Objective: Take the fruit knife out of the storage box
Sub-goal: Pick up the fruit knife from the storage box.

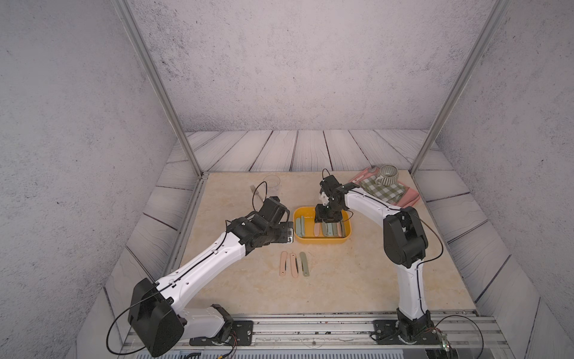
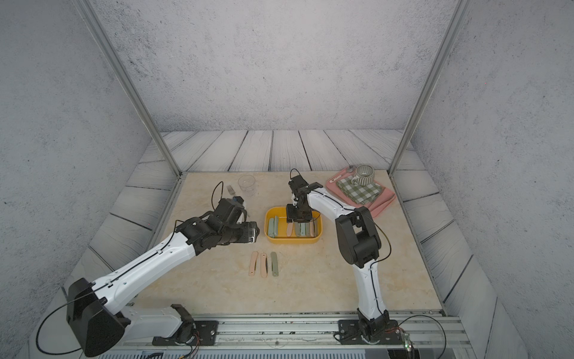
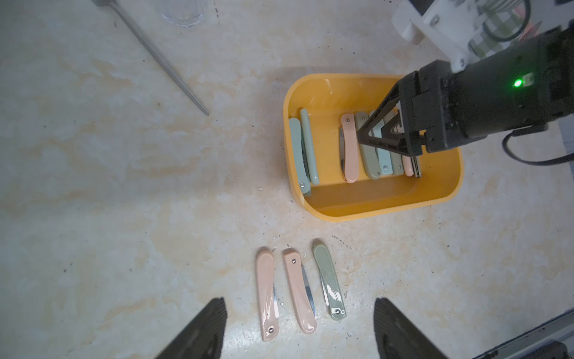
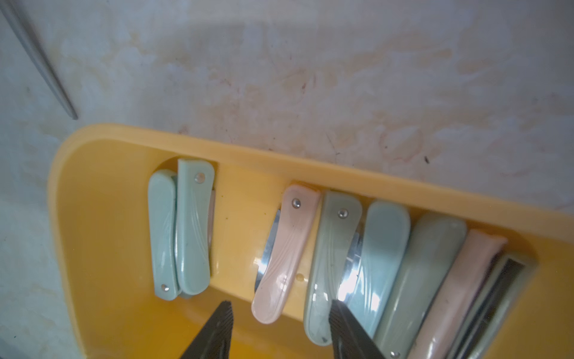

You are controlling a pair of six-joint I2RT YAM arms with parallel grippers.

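The pink plastic-handled folding fruit knife (image 4: pixel 284 248) lies flat inside the shallow yellow plastic storage box (image 4: pixel 310 166). It sits between a pair of pale green folding knives (image 4: pixel 180 230) and a leaning row of green, blue-green and pink knives (image 4: pixel 385 258). The right gripper (image 4: pixel 281 310) reaches down into the box with its jaws apart. The pink knife's end lies between them in the right wrist view, and they grip nothing. On the beige marbled tabletop (image 3: pixel 124 186) near the box lie three folding knives in a row (image 3: pixel 298 289). The left gripper (image 1: pixel 289 233) hovers just beside the box, spread wide and empty.
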